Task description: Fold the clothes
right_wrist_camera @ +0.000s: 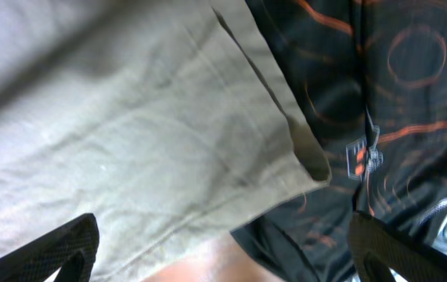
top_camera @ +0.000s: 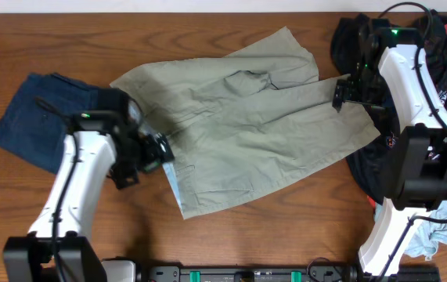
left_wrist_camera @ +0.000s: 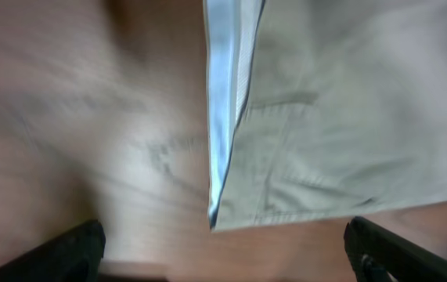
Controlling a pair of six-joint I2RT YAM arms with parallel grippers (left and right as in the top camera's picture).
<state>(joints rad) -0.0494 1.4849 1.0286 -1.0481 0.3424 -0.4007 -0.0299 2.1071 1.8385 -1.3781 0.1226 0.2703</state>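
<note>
Khaki-beige shorts lie spread across the middle of the wooden table. Their pale blue waistband lining shows in the left wrist view. My left gripper is open and empty over bare wood just off the waistband corner. My right gripper is open and empty above a leg hem of the shorts, where it meets the black shirt with orange line print. Navy shorts lie at the left, partly under the left arm.
A pile of dark clothes fills the right edge around the right arm's base, with a light blue garment at the lower right. Bare wood shows along the back and front of the table.
</note>
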